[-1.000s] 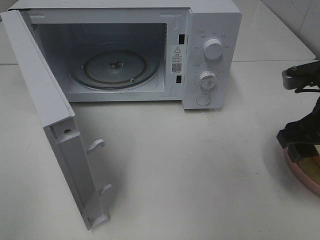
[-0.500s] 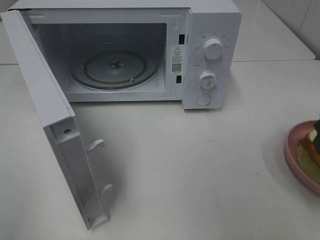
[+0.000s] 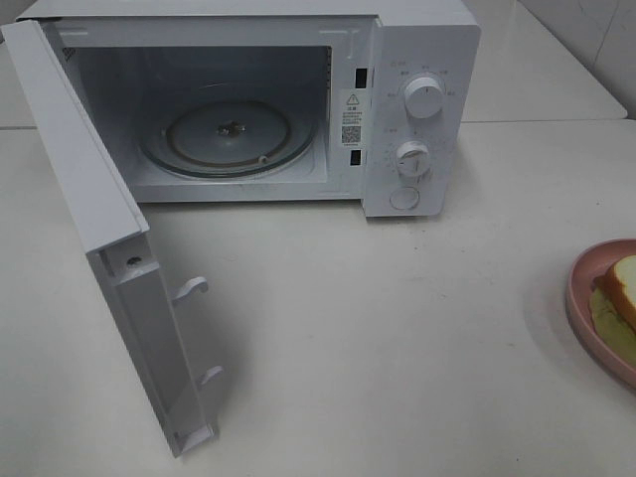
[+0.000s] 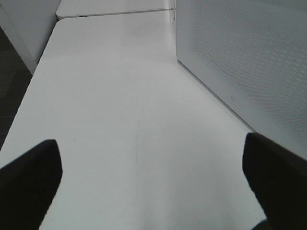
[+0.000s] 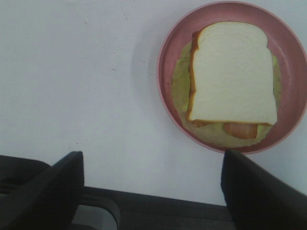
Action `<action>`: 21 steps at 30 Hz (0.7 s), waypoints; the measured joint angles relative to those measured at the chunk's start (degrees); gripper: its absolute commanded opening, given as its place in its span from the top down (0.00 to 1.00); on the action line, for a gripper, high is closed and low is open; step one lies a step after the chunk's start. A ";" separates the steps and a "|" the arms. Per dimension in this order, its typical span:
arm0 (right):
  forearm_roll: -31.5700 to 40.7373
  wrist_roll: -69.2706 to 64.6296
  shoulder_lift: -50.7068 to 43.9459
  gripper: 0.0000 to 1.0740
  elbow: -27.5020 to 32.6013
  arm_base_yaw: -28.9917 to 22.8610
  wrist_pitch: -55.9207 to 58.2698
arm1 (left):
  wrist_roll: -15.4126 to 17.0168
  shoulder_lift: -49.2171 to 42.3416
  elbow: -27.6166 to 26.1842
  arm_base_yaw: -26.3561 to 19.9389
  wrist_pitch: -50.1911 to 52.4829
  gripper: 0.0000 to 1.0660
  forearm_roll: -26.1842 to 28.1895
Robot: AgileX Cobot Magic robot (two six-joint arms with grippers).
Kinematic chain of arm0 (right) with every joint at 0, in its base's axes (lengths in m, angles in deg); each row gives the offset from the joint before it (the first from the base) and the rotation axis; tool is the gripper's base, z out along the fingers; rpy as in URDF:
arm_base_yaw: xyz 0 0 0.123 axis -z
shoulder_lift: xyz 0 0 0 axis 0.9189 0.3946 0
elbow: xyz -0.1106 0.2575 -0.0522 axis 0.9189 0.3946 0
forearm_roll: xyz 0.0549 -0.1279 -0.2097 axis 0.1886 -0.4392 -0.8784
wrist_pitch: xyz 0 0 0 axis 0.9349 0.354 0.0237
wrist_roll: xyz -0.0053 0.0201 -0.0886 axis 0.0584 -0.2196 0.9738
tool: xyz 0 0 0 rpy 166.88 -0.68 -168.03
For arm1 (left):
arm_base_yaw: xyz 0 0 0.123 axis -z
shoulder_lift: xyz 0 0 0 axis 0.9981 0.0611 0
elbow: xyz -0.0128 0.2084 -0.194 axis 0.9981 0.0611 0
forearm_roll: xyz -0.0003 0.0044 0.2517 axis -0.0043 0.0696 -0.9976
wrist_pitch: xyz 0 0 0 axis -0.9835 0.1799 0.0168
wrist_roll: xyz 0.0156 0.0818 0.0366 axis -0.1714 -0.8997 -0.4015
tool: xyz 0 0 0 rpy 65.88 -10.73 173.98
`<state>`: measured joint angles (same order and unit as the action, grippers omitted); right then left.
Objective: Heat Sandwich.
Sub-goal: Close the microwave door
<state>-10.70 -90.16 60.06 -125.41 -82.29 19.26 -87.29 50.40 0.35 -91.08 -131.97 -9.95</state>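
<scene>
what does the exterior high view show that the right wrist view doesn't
Only the exterior high view shows the microwave, its door swung open, the glass turntable and two knobs. Only the right wrist view shows the whole sandwich and the open right pincer. Both show the pink plate and white table.

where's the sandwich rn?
The sandwich lies on the pink plate at the far right edge of the exterior high view, on the table right of the open microwave. Neither gripper holds it.
</scene>
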 measured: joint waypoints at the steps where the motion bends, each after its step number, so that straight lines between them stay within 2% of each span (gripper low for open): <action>1: 0.00 0.06 -2.86 0.29 1.20 0.00 0.46 | 0.00 0.00 0.00 0.00 0.00 0.08 0.00; 13: 0.17 1.55 -18.39 0.29 8.77 0.00 0.80 | 0.00 0.00 0.00 0.00 0.00 0.08 0.00; 21: 1.26 1.89 -24.35 0.29 9.85 5.50 0.23 | 0.00 0.00 0.00 0.00 0.00 0.08 0.00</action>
<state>-9.44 -88.27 35.71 -115.56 -76.79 19.49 -87.29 50.40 0.35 -91.08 -131.97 -9.95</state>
